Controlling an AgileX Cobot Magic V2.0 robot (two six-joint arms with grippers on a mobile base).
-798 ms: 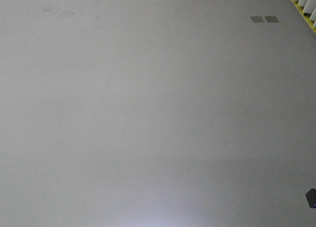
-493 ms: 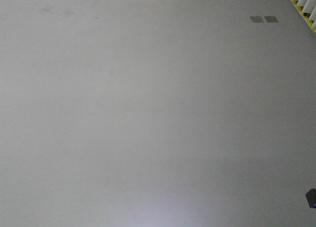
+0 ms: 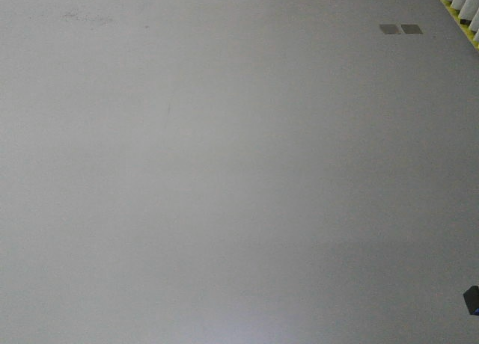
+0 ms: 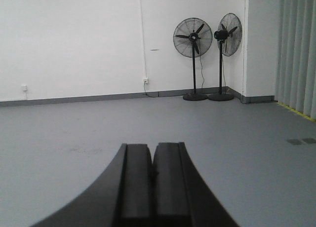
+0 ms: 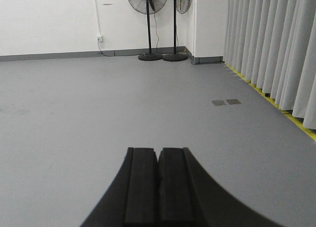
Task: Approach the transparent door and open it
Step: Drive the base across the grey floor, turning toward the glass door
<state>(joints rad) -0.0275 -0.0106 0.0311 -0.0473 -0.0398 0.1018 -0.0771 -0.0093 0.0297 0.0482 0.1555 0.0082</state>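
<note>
Left end effector (image 4: 152, 148) pressed closed; right end effector (image 5: 158, 151) closed too.

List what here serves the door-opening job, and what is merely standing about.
For the job:
- left gripper, shut
- right gripper, shut
- the transparent door shows in no view

Standing about:
- pedestal fans
- curtains
- floor plates
- wall socket
</note>
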